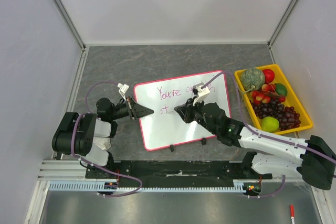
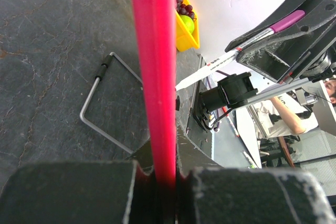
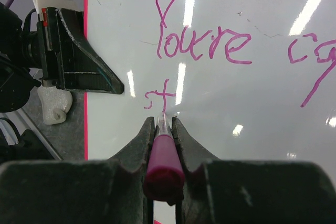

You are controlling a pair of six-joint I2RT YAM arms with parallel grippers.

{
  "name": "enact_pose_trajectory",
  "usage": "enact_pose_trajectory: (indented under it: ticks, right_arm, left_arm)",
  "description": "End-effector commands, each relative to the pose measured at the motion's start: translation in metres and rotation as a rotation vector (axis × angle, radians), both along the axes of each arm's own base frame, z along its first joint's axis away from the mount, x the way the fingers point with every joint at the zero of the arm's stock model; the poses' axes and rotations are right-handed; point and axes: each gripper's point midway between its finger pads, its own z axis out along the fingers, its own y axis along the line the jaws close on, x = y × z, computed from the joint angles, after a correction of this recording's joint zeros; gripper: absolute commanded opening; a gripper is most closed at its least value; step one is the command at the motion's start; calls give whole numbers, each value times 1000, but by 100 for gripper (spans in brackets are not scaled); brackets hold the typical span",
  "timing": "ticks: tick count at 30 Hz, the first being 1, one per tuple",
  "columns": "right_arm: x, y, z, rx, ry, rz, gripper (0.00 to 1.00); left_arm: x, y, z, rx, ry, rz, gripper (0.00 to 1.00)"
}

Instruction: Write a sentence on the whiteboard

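1. Setting: a dark grey, stone-patterned table [image 1: 105, 61] enclosed by white walls, with a yellow tray [image 1: 286, 129] of fruit at its right side.
2. The whiteboard [image 1: 168, 129] is propped up at a tilt at mid-table between the two arms, its long axis running roughly left to right.
3. The left gripper [image 1: 147, 111] has its fingers clamped on the pink-red rim of the board's left short edge and appears to steady it.
4. The right gripper [image 3: 164, 129] has its fingers closed on a purple marker [image 3: 164, 156]. The marker's long axis runs straight forward out of the fingers, tip down at the board.
5. The sentence [image 3: 205, 43] shows "You're" and the start of a second word in the upper line. The lower line holds only "st", and the tip sits at the foot of the "t", apparently touching.
6. Judgement: the next strokes lie to the right of the tip along the board's long axis, away from the left gripper, where bare white remains. The right arm alone is placed to write them.
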Motion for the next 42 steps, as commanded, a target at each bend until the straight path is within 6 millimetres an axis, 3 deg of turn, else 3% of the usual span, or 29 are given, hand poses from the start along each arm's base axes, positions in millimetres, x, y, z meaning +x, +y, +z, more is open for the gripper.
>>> enact_pose_trajectory:
  ticks: [1, 14, 27, 34, 42]
  right_arm:
    - [-2, -12, -26, -73, 36, -19, 0]
    - [6, -20, -5, -75, -9, -71, 0]
    - [12, -18, 46, 25, -91, -88, 0]
    - [18, -10, 51, 21, -97, -82, 0]
    - [20, -12, 33, -13, -73, -93, 0]
  left_arm:
    - [-2, 0, -6, 22, -58, -10, 2]
    - [-3, 0, -6, 22, -58, -12, 2]
    - [-2, 0, -6, 21, -55, -10, 2]
    - [-2, 0, -6, 21, -53, -12, 2]
    - [-2, 0, -6, 21, -55, -12, 2]
